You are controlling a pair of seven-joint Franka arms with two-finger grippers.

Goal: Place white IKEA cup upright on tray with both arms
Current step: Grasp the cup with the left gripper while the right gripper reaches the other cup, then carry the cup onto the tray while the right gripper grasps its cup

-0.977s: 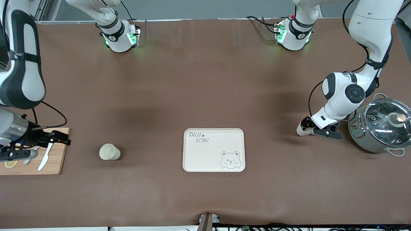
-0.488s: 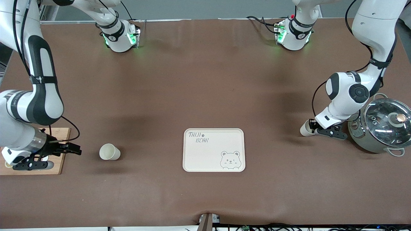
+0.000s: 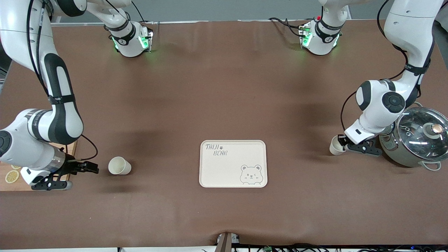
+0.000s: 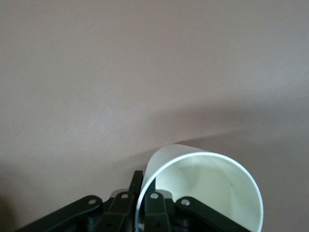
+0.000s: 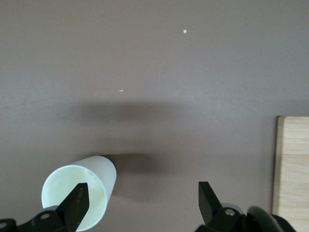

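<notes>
The cream tray (image 3: 213,171) with the bear drawing lies flat in the middle of the table. One white cup (image 3: 119,165) lies on its side between the tray and the right arm's end; it also shows in the right wrist view (image 5: 94,186). My right gripper (image 3: 91,168) (image 5: 142,195) is open and well above the table, off to the side of it, with the cup's mouth facing it. My left gripper (image 3: 343,144) (image 4: 145,186) is shut on the rim of a second white cup (image 3: 336,147) (image 4: 203,191), which it holds tilted low over the table beside the pot.
A grey pot with a glass lid (image 3: 416,140) stands at the left arm's end, close to the left wrist. A wooden cutting board (image 3: 10,187) (image 5: 292,169) with lemon slices (image 3: 11,176) lies at the right arm's end, partly under the right arm.
The right arm has swung from over the cutting board toward the lying cup. The left gripper with its cup has shifted slightly toward the pot.
</notes>
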